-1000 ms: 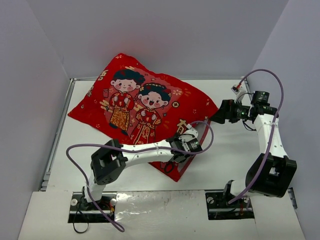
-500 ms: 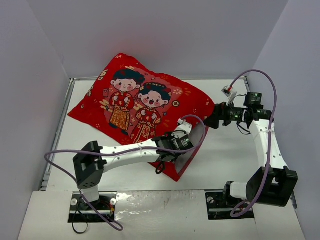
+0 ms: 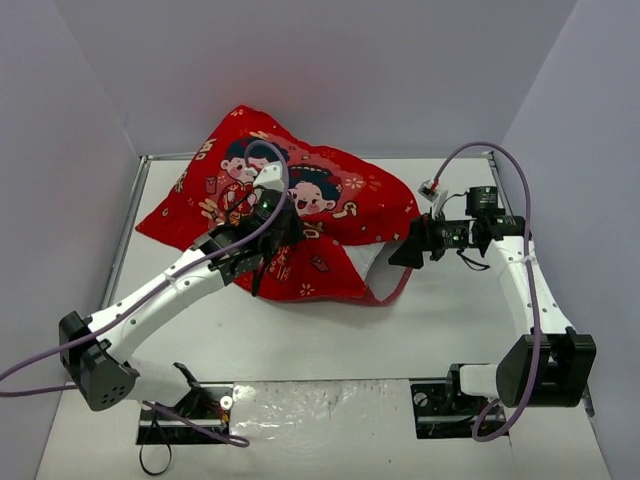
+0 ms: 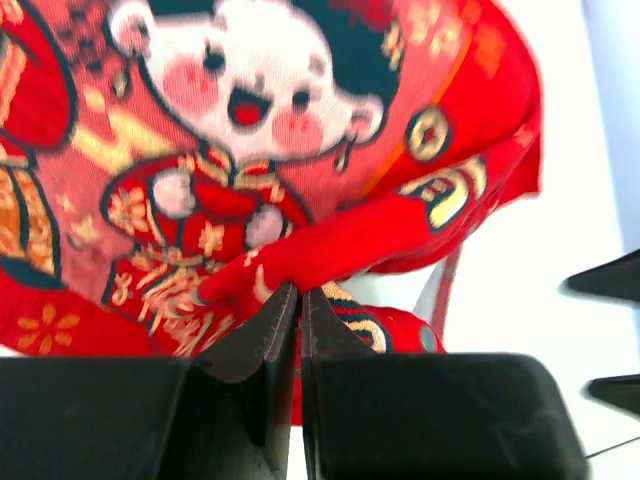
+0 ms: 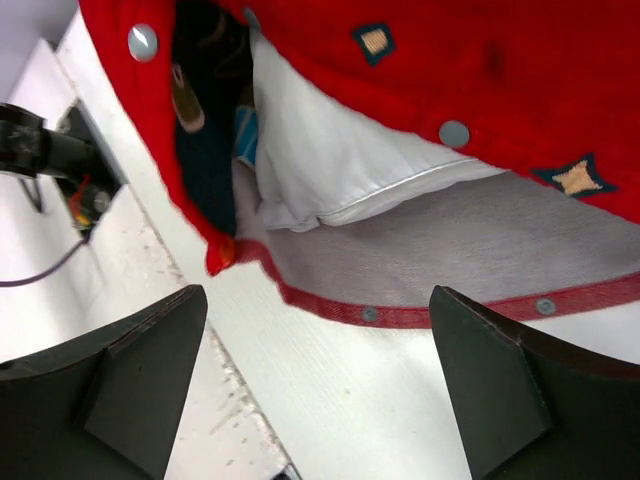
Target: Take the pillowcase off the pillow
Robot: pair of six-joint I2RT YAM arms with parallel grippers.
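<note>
Toward the back of the white bench [image 3: 330,345], the red pillowcase [image 3: 355,200] is lying crumpled, its printed cartoon children facing up. Its mouth is gaping at the right-hand end, where the hem with its row of metal snaps [image 5: 455,133] is trailing onto the bench and showing a greyish inner face. A near-side part of the cover is lying folded over on itself. The white pillow [image 5: 340,160] is sitting inside the cover, and only one plump corner is peeking out through the mouth.

From the left wrist view, the left fingers [image 4: 250,345] are pressing together, clenched on a raised ridge of red fabric just below the printed figure's robe. That pinch is lying on the upper face of the pillowcase, near its middle, with the left arm [image 3: 160,295] reaching diagonally across the bench to it.

At the mouth, the right fingers [image 5: 140,380] are hovering spread wide, released and grasping nothing, one on each side of the hem and the bare bench below it. They are pointing at the pillow's exposed corner without touching it. The right arm [image 3: 530,290] is bending in from the right side, a purple cable [image 3: 500,158] looping above its wrist.
</note>
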